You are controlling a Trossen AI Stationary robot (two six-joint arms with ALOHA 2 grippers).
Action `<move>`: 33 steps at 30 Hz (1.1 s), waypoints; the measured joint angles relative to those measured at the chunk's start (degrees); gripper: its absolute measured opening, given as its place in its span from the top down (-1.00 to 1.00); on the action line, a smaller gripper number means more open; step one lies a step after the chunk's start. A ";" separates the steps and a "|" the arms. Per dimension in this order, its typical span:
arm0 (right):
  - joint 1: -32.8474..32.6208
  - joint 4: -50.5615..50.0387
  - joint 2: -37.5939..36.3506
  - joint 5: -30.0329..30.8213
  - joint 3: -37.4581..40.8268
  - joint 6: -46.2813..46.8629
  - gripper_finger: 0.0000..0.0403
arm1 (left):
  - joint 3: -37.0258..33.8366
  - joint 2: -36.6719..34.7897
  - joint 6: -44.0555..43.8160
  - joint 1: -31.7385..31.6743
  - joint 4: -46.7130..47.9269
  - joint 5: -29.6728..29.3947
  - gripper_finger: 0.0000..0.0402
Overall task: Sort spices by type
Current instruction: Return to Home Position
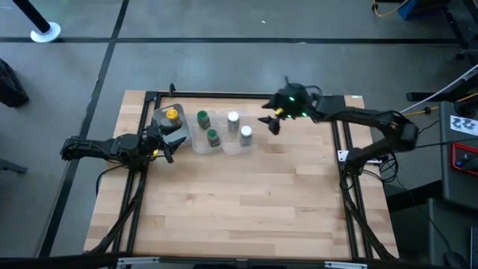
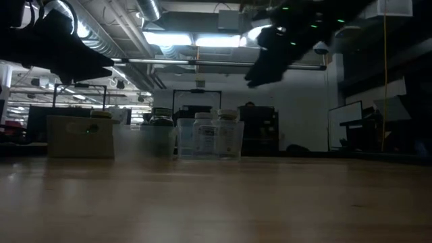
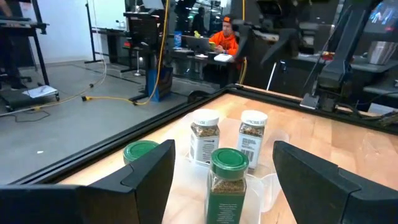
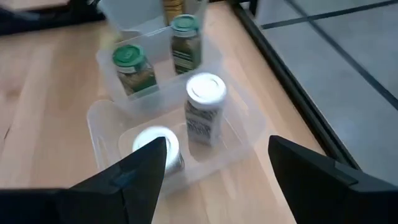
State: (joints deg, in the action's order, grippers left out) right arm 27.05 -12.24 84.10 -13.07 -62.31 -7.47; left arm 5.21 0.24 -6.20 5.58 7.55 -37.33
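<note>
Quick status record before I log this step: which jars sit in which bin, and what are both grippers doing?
gray bin: one yellow-lidded jar seen
middle clear bin: two green-lidded jars, upright
right clear bin: two white-lidded jars, upright
left gripper: open, empty, beside the gray bin
right gripper: open, empty, raised beside the right clear bin
jars outside bins: none seen

Clear glossy plastic bins (image 4: 239,124), smooth plastic-lidded spice jars (image 4: 203,115), pale matt wood table (image 1: 246,202).
</note>
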 joint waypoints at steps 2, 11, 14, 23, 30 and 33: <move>0.00 4.49 -4.71 1.42 6.59 2.82 -0.40 | 0.00 -0.01 0.20 0.00 -0.09 -0.02 -0.27; -0.02 18.99 -27.76 5.80 32.83 12.89 -0.40 | -0.01 -0.01 0.09 0.00 -0.60 -0.04 -0.27; -0.02 20.13 -35.45 7.14 38.84 14.52 -0.40 | -0.02 -0.01 -0.22 0.00 -0.64 -0.05 -0.27; -0.09 21.56 -53.57 6.88 50.14 16.25 -0.40 | -0.02 -0.01 -2.72 0.00 -0.68 -0.07 -0.27; -0.09 21.93 -62.26 6.57 57.46 16.24 -0.40 | -0.02 -0.01 -2.78 0.00 -0.66 -0.10 -0.27; -0.09 22.57 -64.76 6.55 59.65 16.23 -0.40 | -0.02 -0.01 -2.80 0.00 -0.60 -0.10 -0.27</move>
State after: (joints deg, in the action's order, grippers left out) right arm 26.96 10.33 19.34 -6.51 -2.65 8.76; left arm 5.19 0.23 -8.99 5.58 6.95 -37.43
